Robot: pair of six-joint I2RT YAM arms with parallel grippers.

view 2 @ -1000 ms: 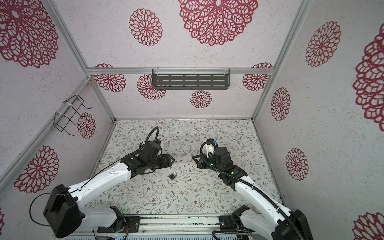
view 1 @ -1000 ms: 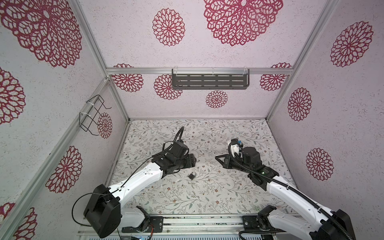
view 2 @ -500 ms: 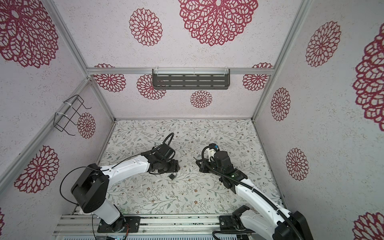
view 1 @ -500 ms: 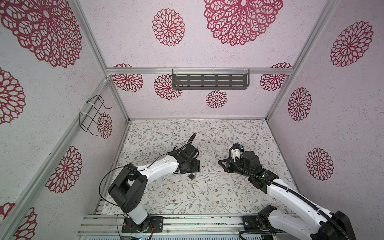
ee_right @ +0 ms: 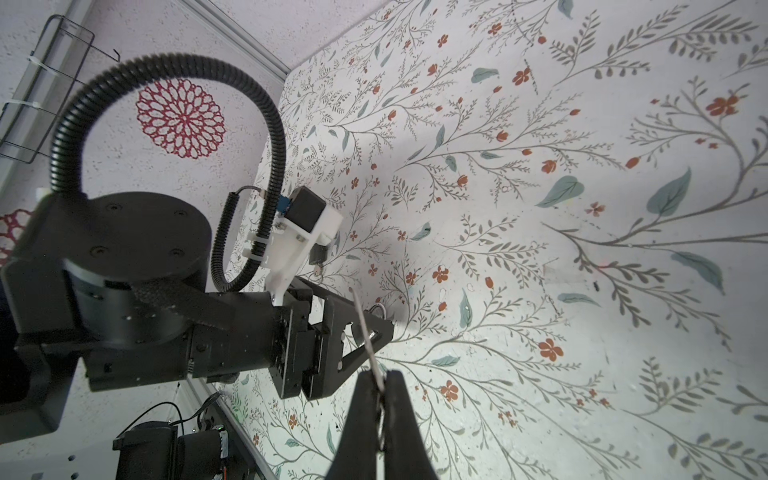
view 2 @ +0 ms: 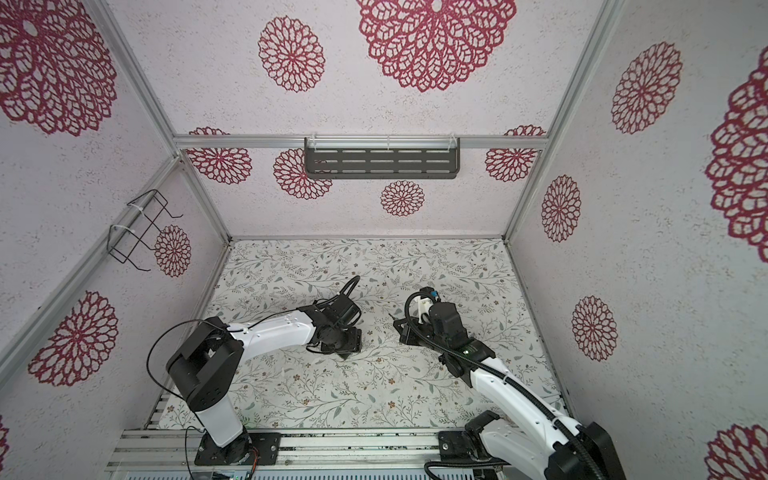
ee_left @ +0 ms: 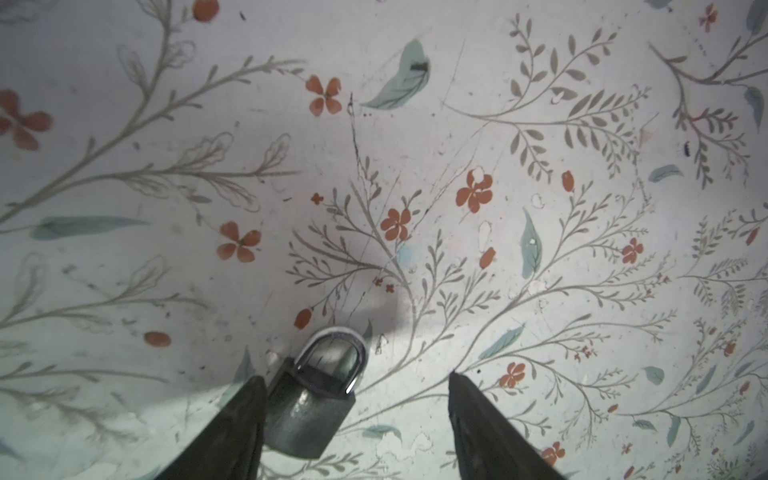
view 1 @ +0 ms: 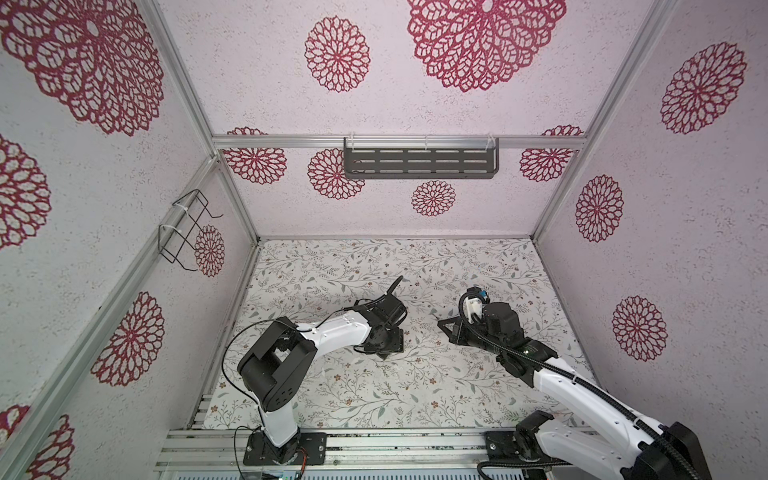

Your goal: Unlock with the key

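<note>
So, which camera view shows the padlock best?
The left wrist view: the padlock lies flat on the table, nearly whole, visibly closed, inside the open left gripper. Both top views show at most a dark corner under that gripper. The right wrist view shows only a bit of its shackle.

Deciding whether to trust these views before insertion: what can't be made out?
Padlock keyhole: unseen in the left wrist view; in both top views the left gripper mostly covers the padlock.
Key head: right wrist view, hidden between right gripper fingers; blade edge-on, teeth unreadable.
Key, top views: too small.
</note>
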